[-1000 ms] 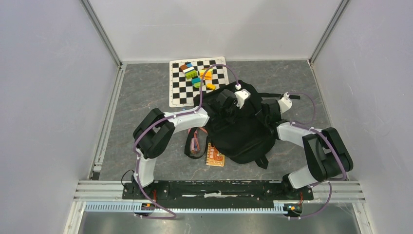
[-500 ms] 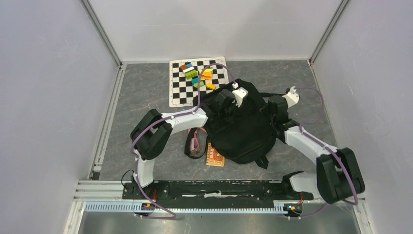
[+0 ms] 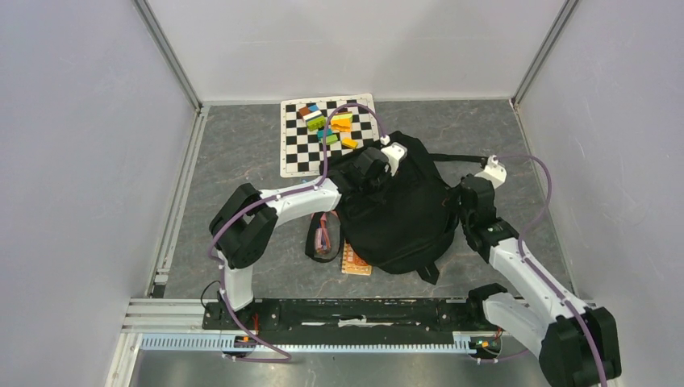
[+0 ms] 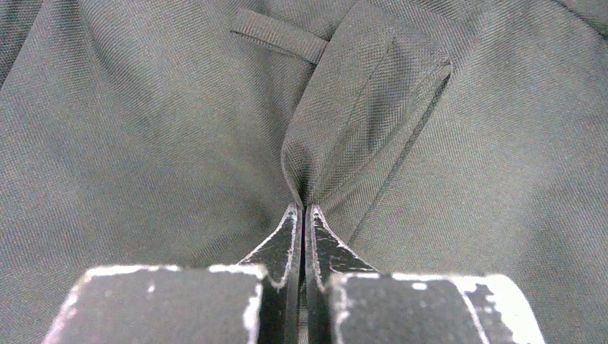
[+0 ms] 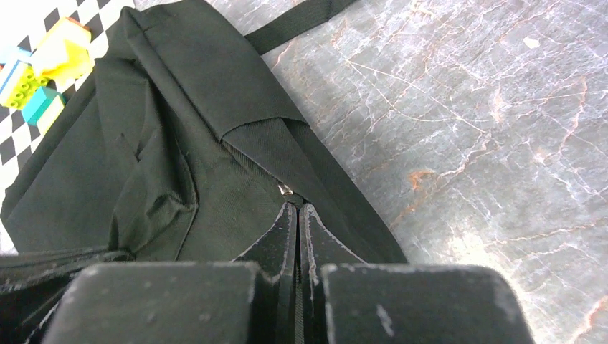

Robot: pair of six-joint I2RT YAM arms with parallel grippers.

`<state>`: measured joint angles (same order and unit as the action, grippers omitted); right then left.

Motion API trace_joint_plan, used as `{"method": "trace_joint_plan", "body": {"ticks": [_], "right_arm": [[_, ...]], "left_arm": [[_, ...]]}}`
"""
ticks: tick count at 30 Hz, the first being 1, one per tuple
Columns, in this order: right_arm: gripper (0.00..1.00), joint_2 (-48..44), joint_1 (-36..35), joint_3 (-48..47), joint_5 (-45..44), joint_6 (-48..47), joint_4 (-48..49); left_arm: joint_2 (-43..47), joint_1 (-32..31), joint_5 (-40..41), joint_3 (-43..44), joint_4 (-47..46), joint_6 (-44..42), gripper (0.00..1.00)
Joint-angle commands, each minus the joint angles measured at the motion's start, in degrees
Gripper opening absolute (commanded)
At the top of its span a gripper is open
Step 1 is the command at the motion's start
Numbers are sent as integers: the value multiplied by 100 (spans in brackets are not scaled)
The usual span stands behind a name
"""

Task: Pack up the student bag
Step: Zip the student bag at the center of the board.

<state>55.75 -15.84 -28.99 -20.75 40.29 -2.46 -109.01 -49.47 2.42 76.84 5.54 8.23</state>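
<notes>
Top external view, nearest first: an orange notebook [image 3: 356, 260] lies flat on the grey marbled counter [image 3: 242, 161], its far part tucked under the near-left edge of the student bag [image 3: 395, 222]. Just left of it sit a clear, red-trimmed pouch and a black strap loop [image 3: 310, 243]. The bag is slumped in the middle of the counter, between the two arms.

The right gripper [image 5: 297, 209] meets the bag's right side. Its fingers are pressed together, and the tips touch a seam beside a small metal piece [image 5: 285, 190]. Whether anything thin is pinched between them cannot be told.

The left gripper [image 4: 302, 215] is on the bag's far-left top. Its fingers are clamped on a raised fold of the black cloth, which bunches up just beyond the tips. A short sewn tab [image 4: 278, 34] lies farther on.

A long black strap [image 3: 460, 158] runs from the bag's far side to the right across the bare counter.

Beyond the bag at far left lies a black-and-white checkered mat [image 3: 298, 149]. The bag's far-left corner overlaps its near-right corner. Coloured blocks [image 3: 327, 125] are scattered on the mat near the bag.
</notes>
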Motion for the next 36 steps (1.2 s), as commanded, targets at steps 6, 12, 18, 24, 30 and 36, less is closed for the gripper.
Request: {"method": "trace_joint_plan", "body": {"ticks": [6, 12, 18, 24, 30, 36], "right_arm": [[0, -1174, 45, 156, 238, -385, -1231], [0, -1705, 50, 332, 988, -267, -1664], [0, -2160, 46, 411, 1630, -138, -2171], [0, -2600, 46, 421, 2032, -55, -2643], [0, -3042, 45, 393, 2483, 157, -2861], [0, -3291, 46, 473, 2665, 132, -2869]], "left_arm": [[175, 79, 458, 265, 412, 455, 2], [20, 130, 576, 566, 397, 1003, 2], [-242, 210, 976, 832, 391, 1679, 2], [-526, 254, 1284, 1184, 516, 1961, 2], [-565, 254, 1304, 1441, 757, 1918, 5], [26, -44, 1487, 1364, 1052, 1708, 80]]}}
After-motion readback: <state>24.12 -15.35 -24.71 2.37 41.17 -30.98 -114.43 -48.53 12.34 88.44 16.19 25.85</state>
